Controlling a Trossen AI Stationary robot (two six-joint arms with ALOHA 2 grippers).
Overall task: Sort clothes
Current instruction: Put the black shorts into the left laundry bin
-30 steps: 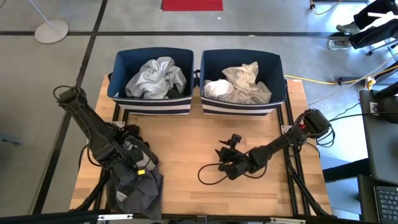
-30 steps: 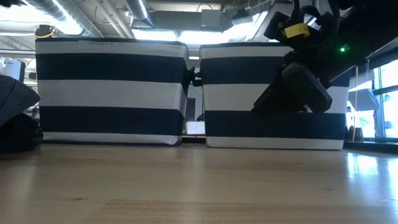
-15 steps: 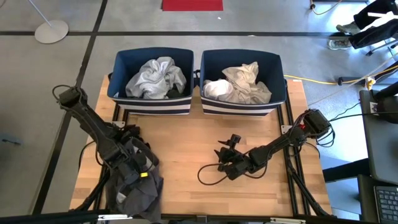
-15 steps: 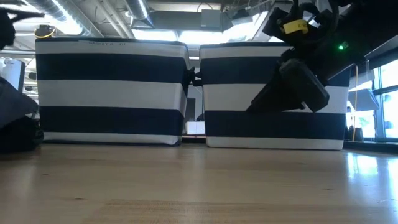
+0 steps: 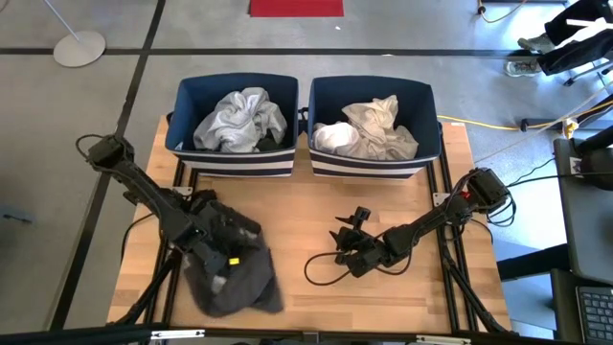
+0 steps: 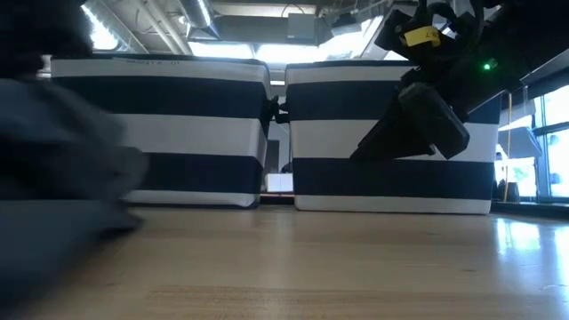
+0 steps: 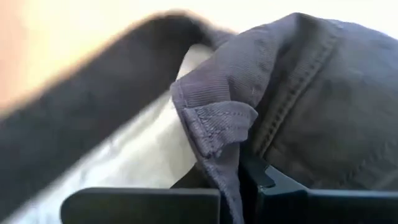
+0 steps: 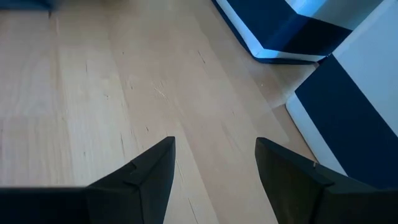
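Observation:
A dark grey garment lies bunched on the wooden table near its front left; it fills the left of the low view as a blurred dark mass. My left gripper sits on top of it, shut on its cloth. My right gripper hovers open over bare wood right of the middle, with nothing between its fingers; it hangs dark at the upper right of the low view. More clothes lie in the two striped bins. My left gripper pinches a stitched, hemmed edge of the dark grey garment between its two fingers, where the cloth is folded over. The fingers come slanting down from above. The hem stands up out of the fingers, and the rest of the garment lies slack on the table.
Two navy bins with white stripes stand side by side at the far edge: the left bin holds light grey cloth, the right bin white and pale cloth. A black cable loops by the right arm. Bare wood lies between the arms.
My left gripper has gone down and toward the table's right edge, turning as it went. The dark grey garment has been drawn along with it, from the near left corner toward the middle, and spreads out to the right; it has come into the low view from the left.

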